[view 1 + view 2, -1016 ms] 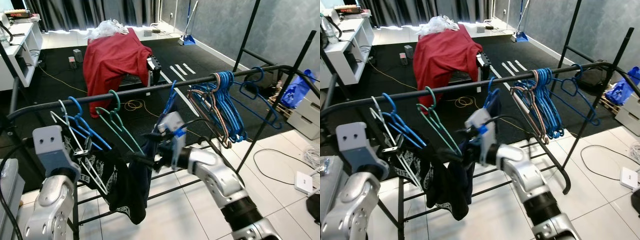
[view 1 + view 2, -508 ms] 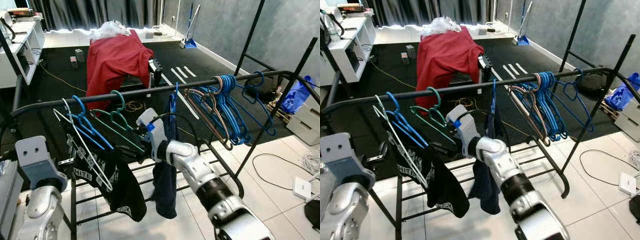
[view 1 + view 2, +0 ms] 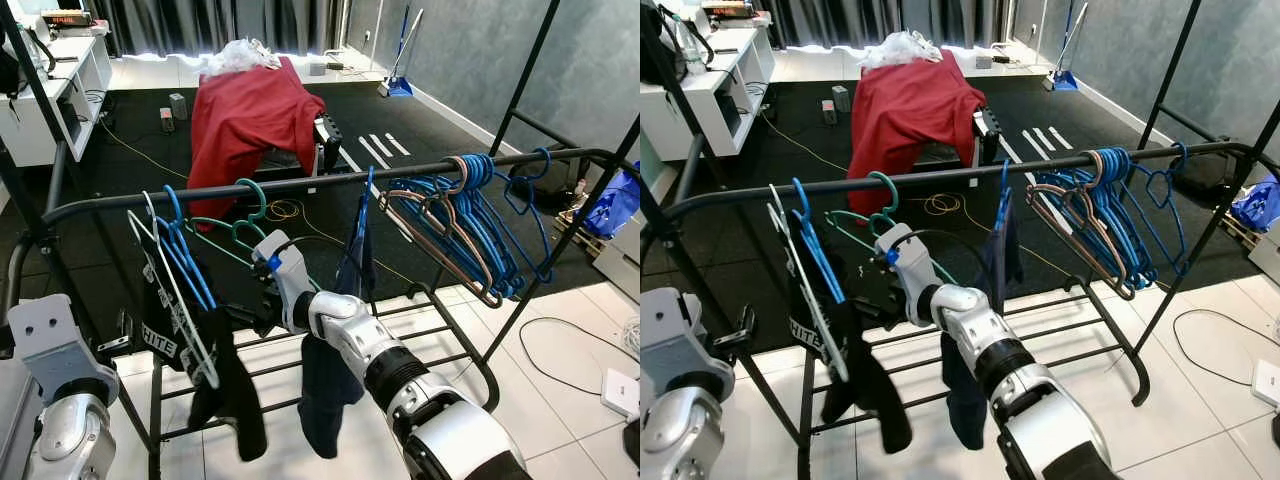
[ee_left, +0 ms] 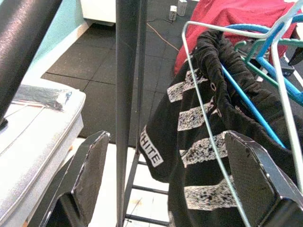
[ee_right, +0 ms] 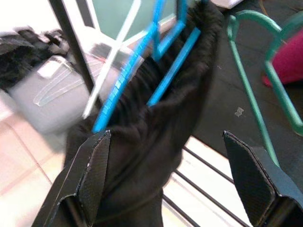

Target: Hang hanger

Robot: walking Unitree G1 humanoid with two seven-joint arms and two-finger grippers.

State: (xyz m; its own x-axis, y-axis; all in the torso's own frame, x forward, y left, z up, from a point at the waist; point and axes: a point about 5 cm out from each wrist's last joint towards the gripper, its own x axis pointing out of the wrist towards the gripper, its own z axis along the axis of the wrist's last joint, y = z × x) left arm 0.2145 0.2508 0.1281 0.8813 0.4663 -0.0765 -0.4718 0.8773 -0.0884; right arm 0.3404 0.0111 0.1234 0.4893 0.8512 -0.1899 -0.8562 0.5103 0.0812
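A black rail (image 3: 300,183) carries several hangers. A blue hanger (image 3: 357,215) on it holds a dark navy garment (image 3: 325,390). Left of it hang a green hanger (image 3: 240,215), then white and blue hangers with a black printed garment (image 3: 165,320). My right gripper (image 5: 164,137) is open, reached across to the left below the green hanger, its fingers (image 3: 250,315) close to the black garment and apart from the navy one. My left gripper (image 4: 165,137) is open and low at the rack's left end, facing the rack post (image 4: 128,94) and the printed garment (image 4: 208,113).
A bunch of blue and pink hangers (image 3: 470,220) crowds the rail's right end. Behind the rack a red cloth (image 3: 255,110) drapes over a stand on dark matting. A white shelf (image 3: 50,90) is far left; a blue bag (image 3: 615,200) and floor cables (image 3: 560,330) lie right.
The blue hanger with the navy garment has gone onto the rail. My right gripper has let go of it and moved left toward the black printed garment. The camera has shifted.
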